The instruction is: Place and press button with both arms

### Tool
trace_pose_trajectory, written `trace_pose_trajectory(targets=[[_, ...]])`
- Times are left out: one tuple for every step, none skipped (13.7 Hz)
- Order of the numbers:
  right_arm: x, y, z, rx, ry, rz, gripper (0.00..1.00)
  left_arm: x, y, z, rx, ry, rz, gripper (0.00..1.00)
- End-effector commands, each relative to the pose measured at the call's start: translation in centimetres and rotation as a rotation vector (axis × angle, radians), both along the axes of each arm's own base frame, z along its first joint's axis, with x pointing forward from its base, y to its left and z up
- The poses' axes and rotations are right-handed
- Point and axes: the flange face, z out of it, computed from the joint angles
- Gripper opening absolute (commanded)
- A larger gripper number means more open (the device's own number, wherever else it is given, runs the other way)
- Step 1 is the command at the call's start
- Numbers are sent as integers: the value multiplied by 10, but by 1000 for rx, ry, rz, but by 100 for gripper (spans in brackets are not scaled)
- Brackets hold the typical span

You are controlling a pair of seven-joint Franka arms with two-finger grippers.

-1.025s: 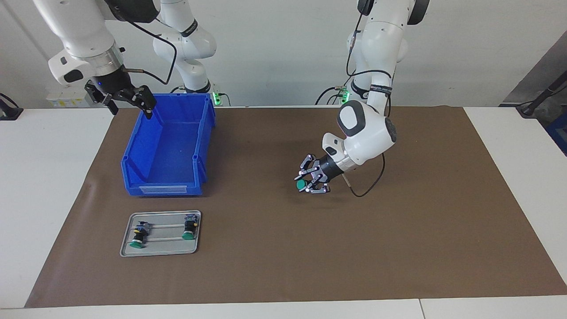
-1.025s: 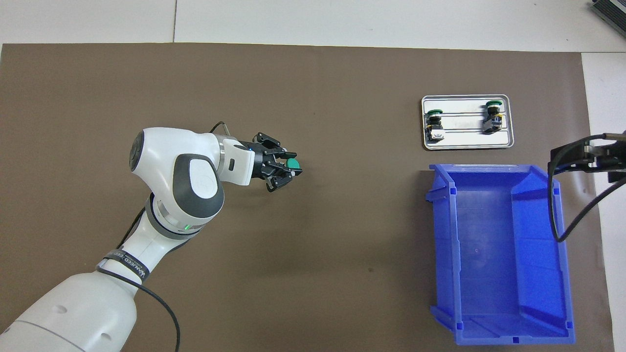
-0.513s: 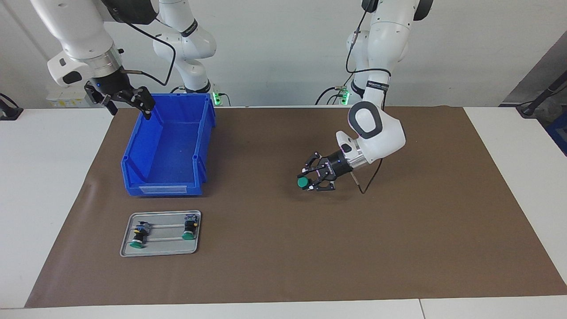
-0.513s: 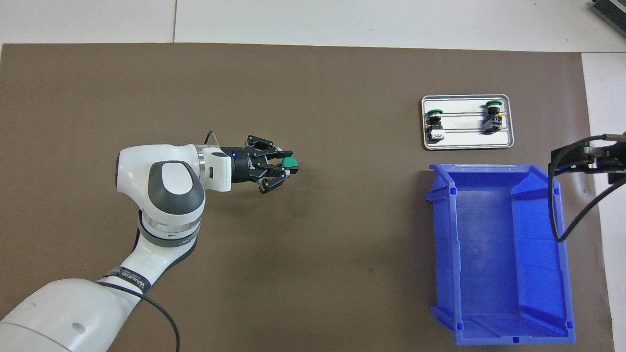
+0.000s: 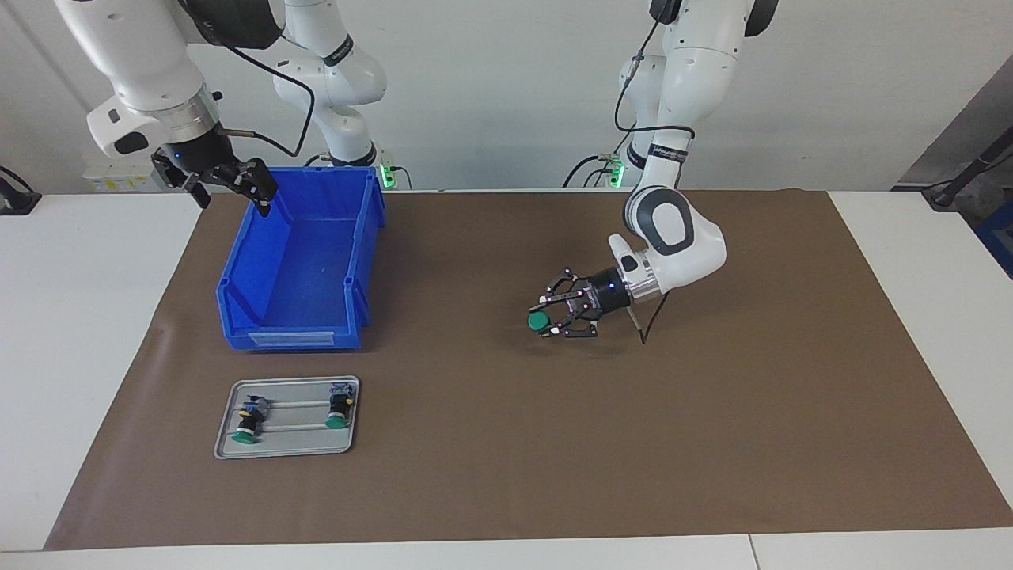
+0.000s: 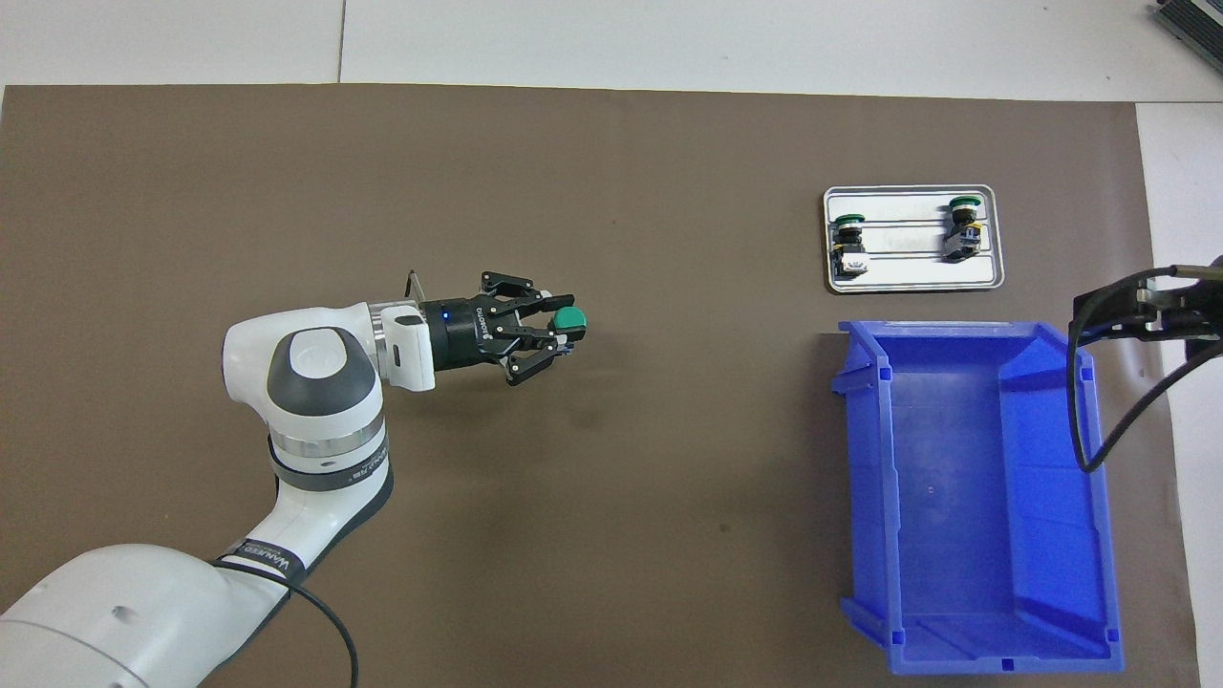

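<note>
Left gripper (image 5: pixel 550 321) is closed on a button (image 5: pixel 539 321), low over the middle of the brown mat (image 5: pixel 506 475). Since a moment ago the arm's wrist has swung down flatter, and the button has hardly moved. The button is held with its round green cap facing up. Its black body is hidden between the fingers.

Right gripper (image 5: pixel 229 178) waits, fingers apart, over the blue bin's (image 5: pixel 237 269) edge. Two more buttons (image 5: pixel 247 423) (image 5: pixel 339 412) lie on a metal tray (image 5: pixel 285 451) just beside the bin.
</note>
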Motion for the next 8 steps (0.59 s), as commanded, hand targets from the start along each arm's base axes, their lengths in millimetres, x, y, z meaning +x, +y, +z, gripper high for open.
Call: trace_pose_trajectory(targets=[[-8, -2, -1, -7, -16, 21, 100, -12, 5, -6, -74, -81, 26, 0], [-8, -2, -1, -3, -17, 19, 100, -14, 9, -7, -100, -86, 21, 0], [-8, -3, -1, 5, -19, 14, 100, -13, 18, -10, -105, -87, 32, 0], [-8, -3, 0, 8, -20, 20, 100, -16, 24, -14, -111, -103, 29, 0], [-7, -4, 0, 11, -23, 24, 100, -19, 27, -20, -109, -115, 29, 0], [-6, -2, 1, 11, -35, 27, 100, -18, 36, -29, -121, -145, 31, 0], [-5, -1, 2, 11, -43, 31, 100, -17, 44, -47, -156, -156, 30, 0], [-4, 1, 2, 11, -46, 37, 100, -17, 45, -54, -188, -172, 25, 0]])
